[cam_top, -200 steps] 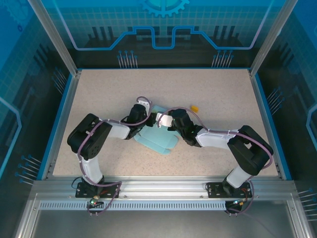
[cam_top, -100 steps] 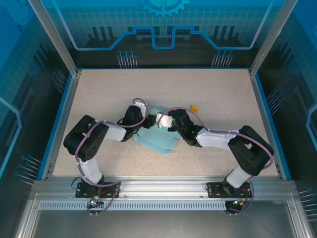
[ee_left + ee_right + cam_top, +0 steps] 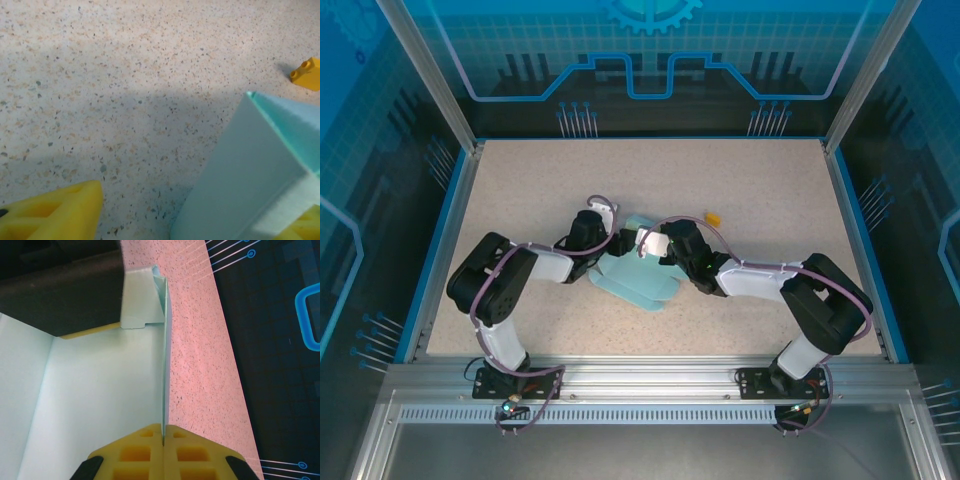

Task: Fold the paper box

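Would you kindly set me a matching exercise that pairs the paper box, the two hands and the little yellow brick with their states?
Things:
1. paper box
2. left hand
3. right hand
4. yellow brick

States:
A. shut on the box's thin upright wall
B. lies on the table, apart from the box
C. open wide
D. pale blue, partly folded

Pairs: 1-D; 2-C; 3-A; 4-B

Matt, smooth pale-blue card forms the paper box [image 3: 100, 390]. The surface [image 3: 125, 75] under it looks speckled, stone-like and faintly grainy. The right hand [image 3: 163, 432] has matt yellow moulded plastic fingers [image 3: 135, 452].
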Available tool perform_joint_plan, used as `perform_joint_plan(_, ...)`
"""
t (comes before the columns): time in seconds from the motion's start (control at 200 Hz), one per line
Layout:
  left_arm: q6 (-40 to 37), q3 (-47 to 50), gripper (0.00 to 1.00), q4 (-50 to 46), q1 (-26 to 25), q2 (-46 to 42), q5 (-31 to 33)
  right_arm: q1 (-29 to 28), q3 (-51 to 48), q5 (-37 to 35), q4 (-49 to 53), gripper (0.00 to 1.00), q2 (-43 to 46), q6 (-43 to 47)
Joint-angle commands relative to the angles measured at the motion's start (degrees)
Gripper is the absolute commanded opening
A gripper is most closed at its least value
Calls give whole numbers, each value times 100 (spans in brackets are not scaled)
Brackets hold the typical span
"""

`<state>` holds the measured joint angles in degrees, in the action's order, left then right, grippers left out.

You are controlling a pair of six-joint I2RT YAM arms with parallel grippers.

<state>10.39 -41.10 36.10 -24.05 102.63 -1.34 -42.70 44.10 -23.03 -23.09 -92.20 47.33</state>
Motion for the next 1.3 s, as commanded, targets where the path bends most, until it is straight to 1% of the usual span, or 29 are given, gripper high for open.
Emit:
perform_joint_plan(0.0, -11, -287, 68, 77, 119, 16, 82, 23, -41, 17, 472, 0, 62, -40)
perform_joint_plan(0.12, -2, -344, 69, 14, 114, 47, 86, 8, -33, 35, 482, 0, 54, -44)
perform_joint_plan(0.22, 3, -357, 67, -47, 118, 76, 172, 13, -25, 43, 477, 0, 60, -40)
perform_joint_plan(0.405, 25, -468, 53, -314, 114, 74, 523, -8, -36, 115, 507, 0, 79, -64)
perform_joint_plan(0.58, 107, -531, 40, -582, 82, 57, 1215, -62, -41, 184, 542, 0, 131, -104)
perform_joint_plan(0.74, 125, -647, 30, -987, -43, 37, 2212, -86, -33, 287, 624, 0, 200, -184)
perform_joint_plan(0.89, 283, -851, 26, -1403, -149, 59, 3089, -163, -26, 343, 673, 0, 220, -276)
perform_joint_plan(1.071, 323, -1051, 25, -1692, -212, 168, 3613, -184, -76, 343, 685, 0, 253, -337)
perform_joint_plan(1.161, 302, -1037, 25, -1637, -222, 181, 3524, -178, -77, 351, 665, 0, 299, -370)
perform_joint_plan(1.241, 227, -936, 27, -1428, -218, 150, 3117, -135, -68, 296, 632, 0, 311, -416)
perform_joint_plan(1.296, 131, -849, 30, -1225, -209, 118, 2727, -95, -36, 210, 600, 0, 306, -467)
